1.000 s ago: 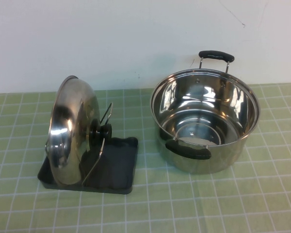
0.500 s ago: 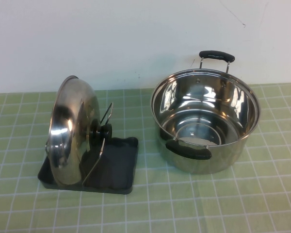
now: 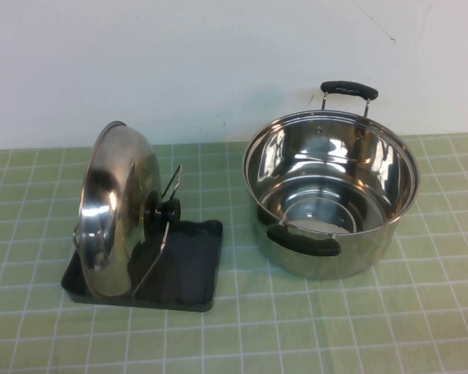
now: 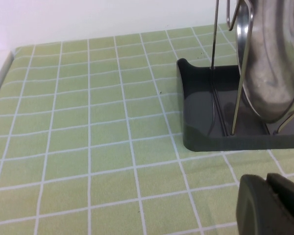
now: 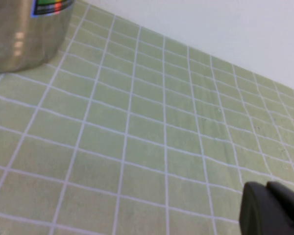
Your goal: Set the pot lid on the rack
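The shiny steel pot lid (image 3: 113,206) stands on edge in the black rack (image 3: 189,269), leaning between the wire prongs (image 3: 170,187), its black knob (image 3: 168,210) facing the pot. In the left wrist view the lid (image 4: 274,63) sits in the rack (image 4: 201,132) between upright prongs. My left gripper (image 4: 268,182) is shut and empty, high over the cloth, apart from the rack. My right gripper (image 5: 267,188) is shut and empty over bare cloth, away from the pot. Neither gripper shows in the high view.
A deep steel pot (image 3: 330,195) with two black handles stands right of the rack; its side shows in the right wrist view (image 5: 24,29). A green checked cloth (image 3: 296,327) covers the table. A white wall runs behind.
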